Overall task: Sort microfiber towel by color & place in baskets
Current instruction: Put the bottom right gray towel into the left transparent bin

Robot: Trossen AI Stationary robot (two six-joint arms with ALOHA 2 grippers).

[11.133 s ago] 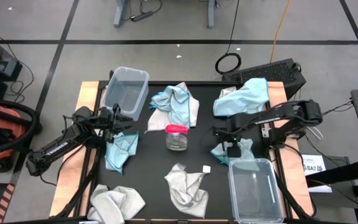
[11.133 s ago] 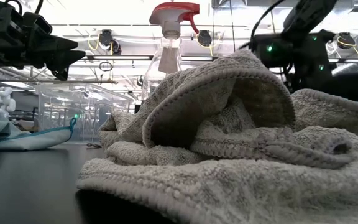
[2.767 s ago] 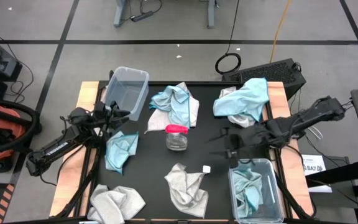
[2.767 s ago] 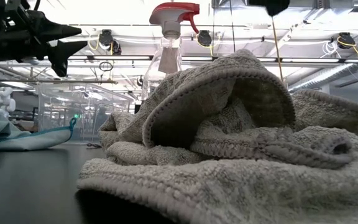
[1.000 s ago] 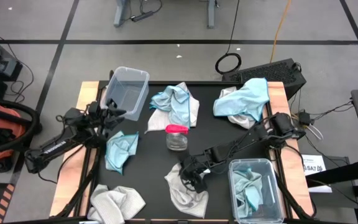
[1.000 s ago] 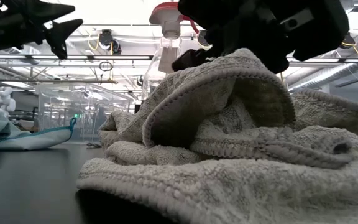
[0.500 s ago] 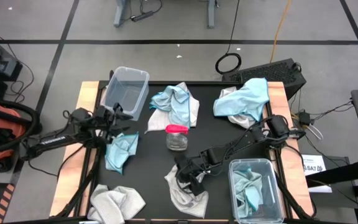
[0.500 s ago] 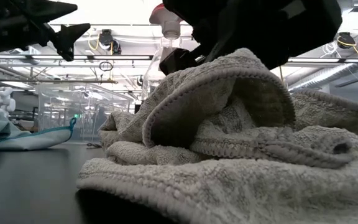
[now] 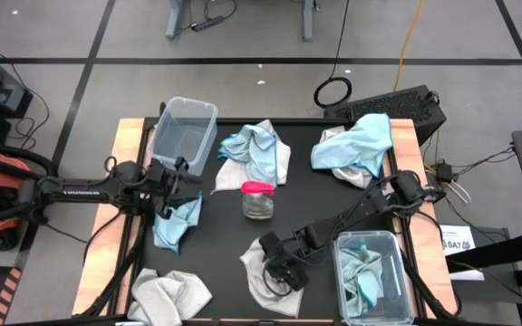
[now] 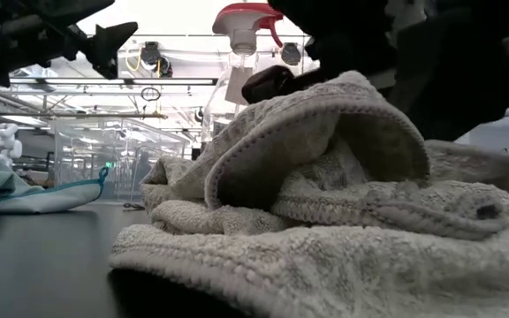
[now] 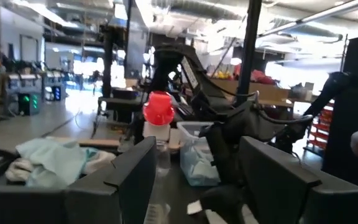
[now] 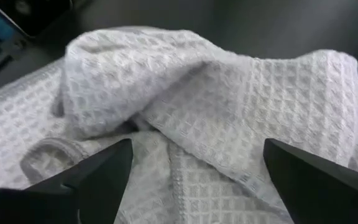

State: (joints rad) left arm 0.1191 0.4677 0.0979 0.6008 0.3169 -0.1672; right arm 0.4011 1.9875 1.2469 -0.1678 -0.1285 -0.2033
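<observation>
Currently, you are lowering the right gripper (image 9: 282,267), fingers spread, onto the grey towel (image 9: 270,279) at the table's near middle, ready to pinch it. Left gripper (image 9: 172,178), likewise spread, is hovering over a blue towel (image 9: 176,222), beside the empty basket (image 9: 184,134).

Right gripper (image 9: 284,269) now onto grey towel (image 9: 270,272)

Four views, one table.
High looks straight down; low sits close behind the grey towel (image 10: 325,177), probably the right wrist's too (image 12: 216,106).
</observation>
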